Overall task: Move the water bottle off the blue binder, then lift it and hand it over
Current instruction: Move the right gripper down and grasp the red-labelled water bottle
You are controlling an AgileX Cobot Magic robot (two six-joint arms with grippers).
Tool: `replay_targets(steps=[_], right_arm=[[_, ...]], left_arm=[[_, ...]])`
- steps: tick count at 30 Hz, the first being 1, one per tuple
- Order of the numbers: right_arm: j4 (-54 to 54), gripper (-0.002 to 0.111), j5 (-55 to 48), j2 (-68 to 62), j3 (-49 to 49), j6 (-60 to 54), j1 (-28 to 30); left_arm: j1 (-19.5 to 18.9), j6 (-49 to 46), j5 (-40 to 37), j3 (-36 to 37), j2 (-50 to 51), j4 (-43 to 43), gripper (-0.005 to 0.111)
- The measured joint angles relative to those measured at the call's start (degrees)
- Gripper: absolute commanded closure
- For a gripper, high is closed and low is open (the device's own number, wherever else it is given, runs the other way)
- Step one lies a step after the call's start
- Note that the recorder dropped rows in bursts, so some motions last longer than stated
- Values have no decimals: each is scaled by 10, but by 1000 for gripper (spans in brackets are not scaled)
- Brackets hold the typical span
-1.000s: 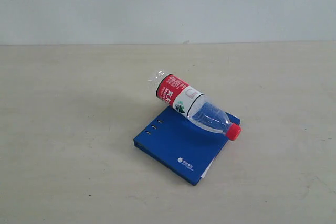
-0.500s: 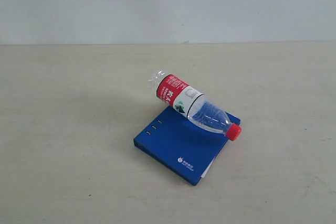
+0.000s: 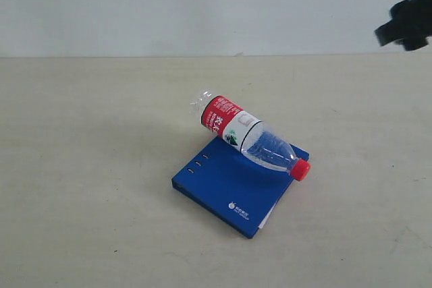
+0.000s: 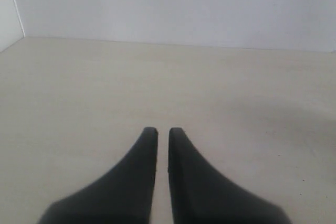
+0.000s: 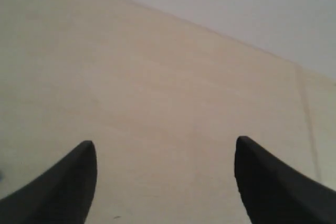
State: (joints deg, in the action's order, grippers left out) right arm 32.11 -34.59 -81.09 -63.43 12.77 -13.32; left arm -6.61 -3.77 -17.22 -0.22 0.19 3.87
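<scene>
The water bottle [image 3: 246, 137] lies on its side across the far corner of the blue binder [image 3: 226, 193], its red cap [image 3: 300, 168] poking past the binder's right-hand edge and its clear base reaching beyond the far side. My right claw [image 5: 165, 148] is spread wide with nothing in it, well apart from the binder, up and off to its right. My left claw [image 4: 163, 130] is pinched shut on nothing, above bare tabletop, with the binder nowhere in its view. What worries me is that the bottle is round and slick: I judge a nudge off its middle could send it rolling away over the table [image 3: 88, 166], or drag the binder along with it, and the water inside could slosh and tip my hold. The table is pale, matte and plain, and behind the binder rises a blank whitish wall [image 3: 202, 5].
</scene>
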Motion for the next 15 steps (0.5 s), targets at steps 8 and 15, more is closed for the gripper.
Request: replay_targets(steps=[8, 15], right_arm=[[-381, 42, -32, -33, -24, -372, -98], [-381, 42, -31, -133, -70, -371, -185]], left_arm=[[0, 0, 0, 0, 0, 0, 99], [0, 0, 0, 0, 0, 0, 99]])
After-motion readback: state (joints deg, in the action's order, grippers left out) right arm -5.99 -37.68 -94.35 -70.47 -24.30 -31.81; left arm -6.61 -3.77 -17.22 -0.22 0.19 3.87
